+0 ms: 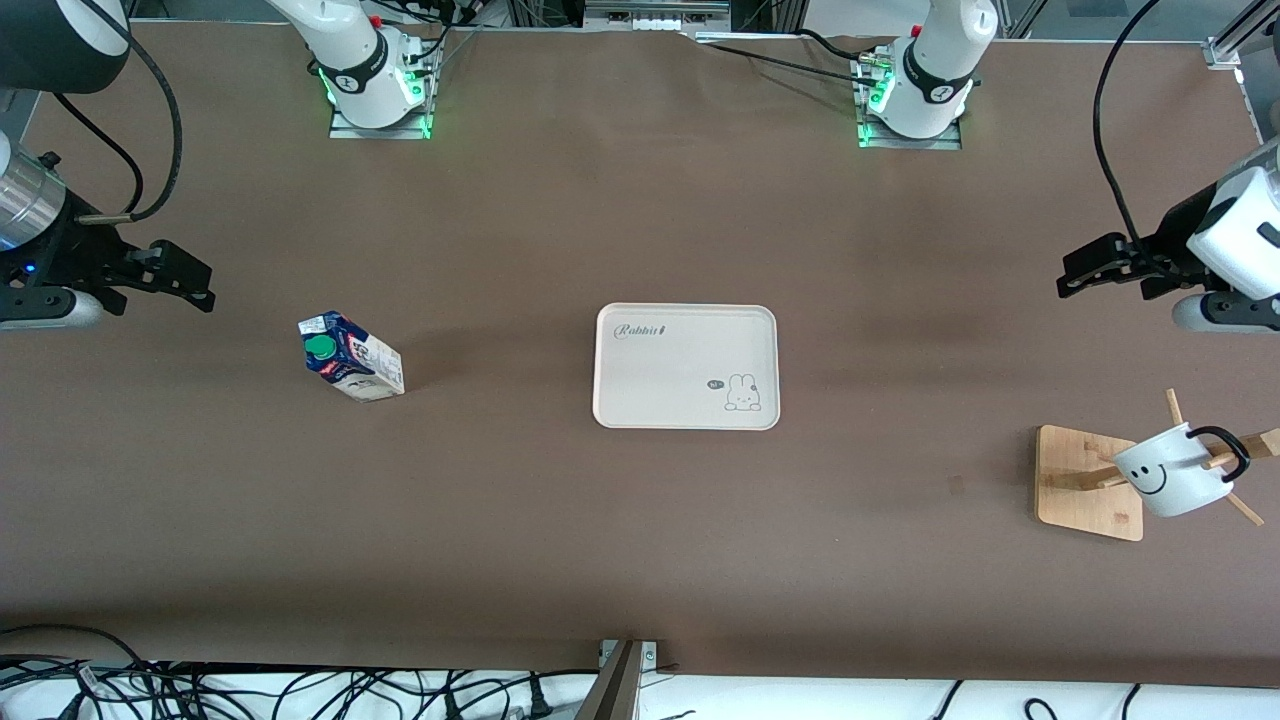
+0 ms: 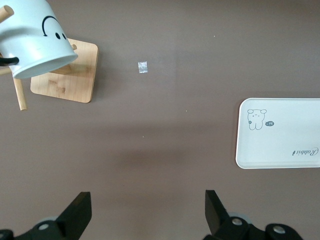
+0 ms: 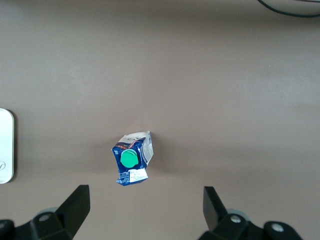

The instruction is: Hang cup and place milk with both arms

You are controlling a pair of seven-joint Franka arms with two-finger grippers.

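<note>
White and marked with a black smiley face, the cup hangs by its black loop handle on a peg of a wooden rack, tilted, with its mouth facing down toward the rack's square base. The rack stands on the brown worktop toward the left arm's end, well apart from the tray and nearer to the front camera than it. The cream tray lies flat at the middle of the worktop, with a rabbit drawing printed on it. The milk, a dark-blue and white carton with a green cap, stands upright on the worktop toward the right arm's end, well apart from the tray. The left end effector hangs over bare worktop near the rack, fingers spread wide and holding nothing. The right end effector hangs over the worktop close to the milk, fingers also spread wide and empty.
</note>
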